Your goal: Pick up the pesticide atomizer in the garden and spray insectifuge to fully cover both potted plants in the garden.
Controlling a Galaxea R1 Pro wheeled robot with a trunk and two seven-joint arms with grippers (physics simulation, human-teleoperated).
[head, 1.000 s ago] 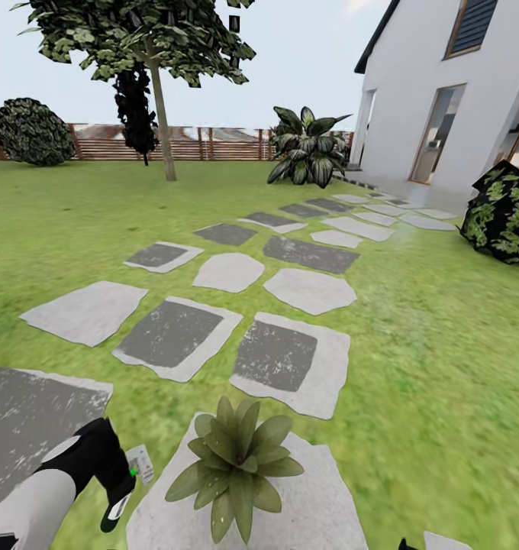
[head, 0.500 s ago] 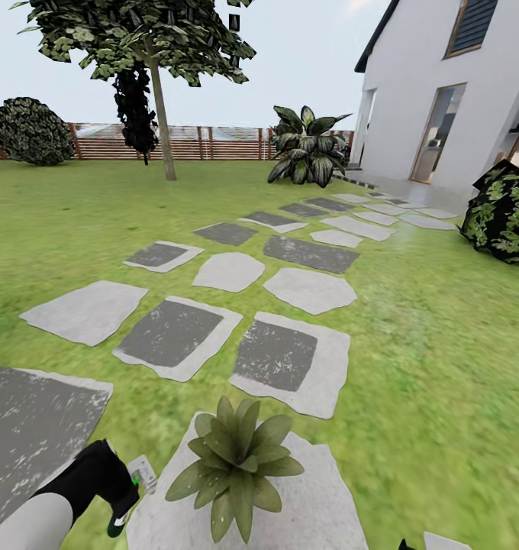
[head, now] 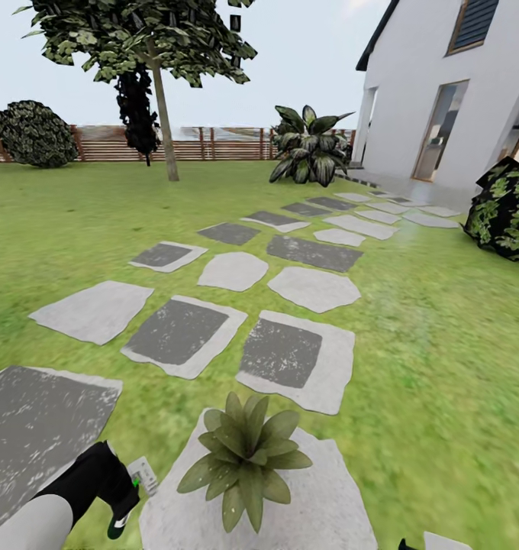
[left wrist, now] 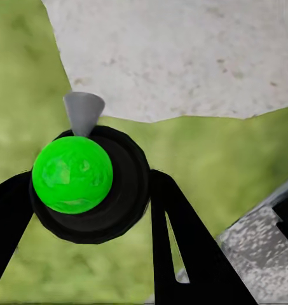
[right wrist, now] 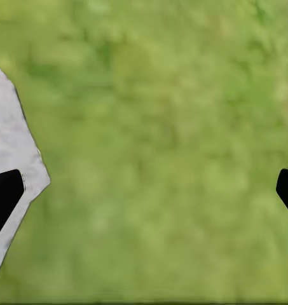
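Here the left gripper (left wrist: pixel 86 190) fingers clasp the dark round green-topped atomizer (left wrist: pixel 74 175) beside the green-leaved potted plant (head: pixel 246 457); right gripper (right wrist: pixel 144 190) fingers spread wide. Its grey nozzle (left wrist: pixel 83 111) should face the leaves.

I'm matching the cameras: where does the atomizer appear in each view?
Head view: lower left, the atomizer in the left gripper.
Left wrist view: centre-left, green-topped, between the fingers.
Right wrist view: lawn and a stone edge.
Shared landmark: the pale stepping stone beside it.
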